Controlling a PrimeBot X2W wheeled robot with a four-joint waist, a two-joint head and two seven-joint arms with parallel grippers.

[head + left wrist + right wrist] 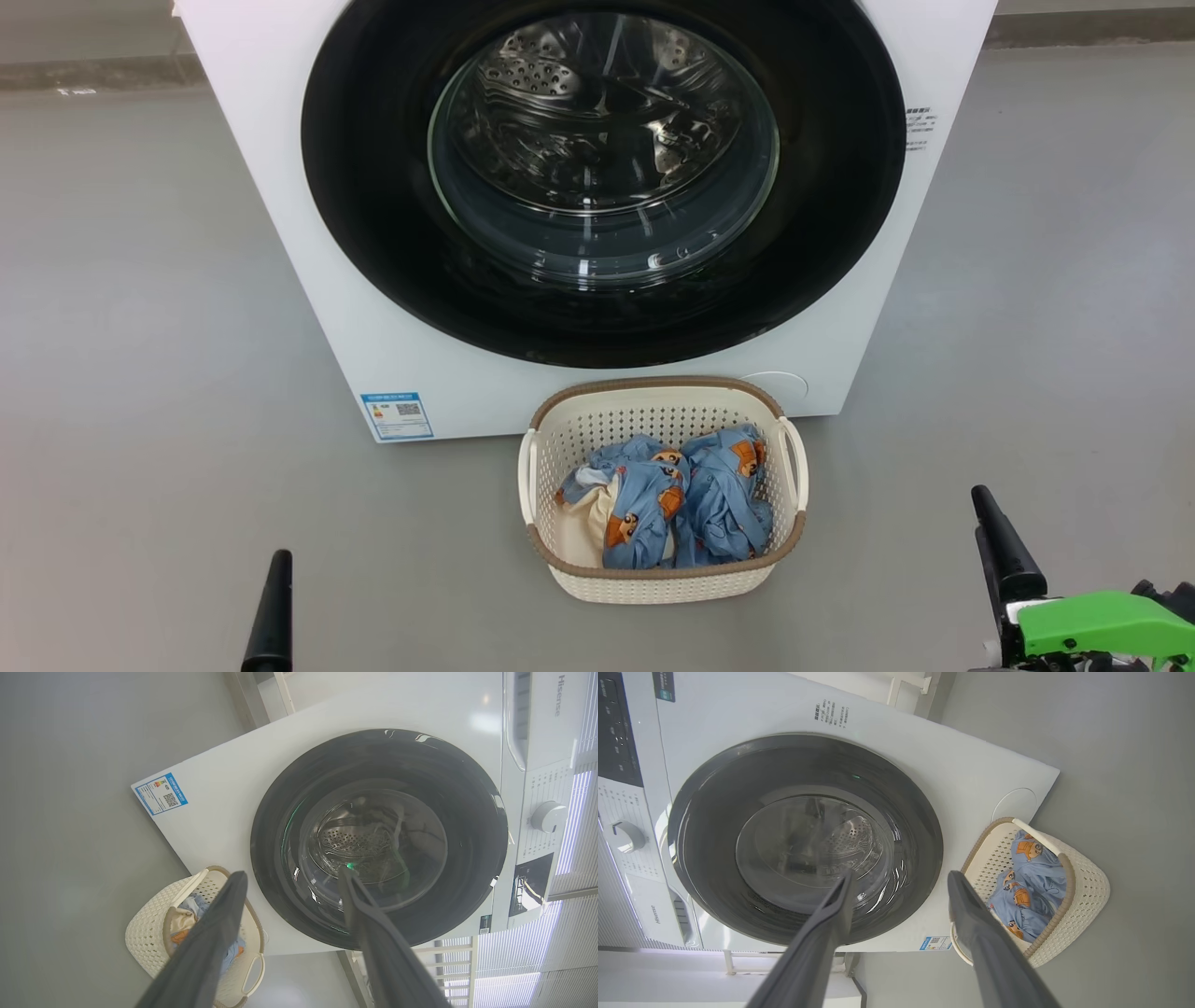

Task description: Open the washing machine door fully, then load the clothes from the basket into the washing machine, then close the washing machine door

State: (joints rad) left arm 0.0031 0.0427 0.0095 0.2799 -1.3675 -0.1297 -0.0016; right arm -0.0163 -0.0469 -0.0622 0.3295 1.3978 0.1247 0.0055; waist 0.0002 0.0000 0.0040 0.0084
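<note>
Here, washing machine door [602,177] seen shut on washing machine [280,233]; basket [653,579] set just before it, clothes [672,509] inside. Left gripper [290,872], right gripper [901,875] spread wide, empty. Control dial [549,816] caught from left wrist.

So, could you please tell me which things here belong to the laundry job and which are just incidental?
Job: washing machine, washing machine door (shut), basket, clothes inside it.
Incidental: blue label sticker, control dial, grey floor.
</note>
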